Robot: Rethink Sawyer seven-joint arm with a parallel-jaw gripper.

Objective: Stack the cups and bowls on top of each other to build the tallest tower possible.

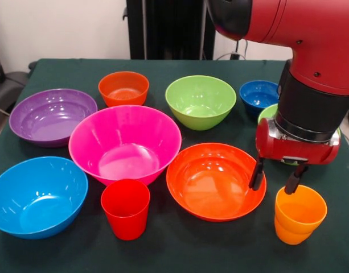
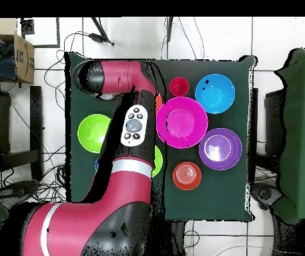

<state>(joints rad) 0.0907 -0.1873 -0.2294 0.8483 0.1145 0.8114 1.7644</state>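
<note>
My gripper [image 1: 276,176] hangs open and empty just behind the orange cup [image 1: 299,215] at the front right, one finger [image 1: 295,178] near the cup's far rim. The large orange-red bowl [image 1: 216,181] lies beside its other finger. The red cup [image 1: 126,209] stands in front of the pink bowl [image 1: 124,142]. Around them sit the light blue bowl [image 1: 37,195], purple bowl [image 1: 52,115], small orange-red bowl [image 1: 123,88], a lime green bowl [image 1: 200,101] and the small blue bowl [image 1: 258,94]. Another lime green bowl [image 1: 269,111] is mostly hidden behind the gripper. Everything stands apart; no tower is in view.
All pieces rest on a dark green tablecloth [image 1: 180,250]. In the overhead view the arm [image 2: 131,127] covers the gripper and the table's left part; the red cup [image 2: 179,86], pink bowl [image 2: 181,122] and a lime green bowl [image 2: 93,132] show.
</note>
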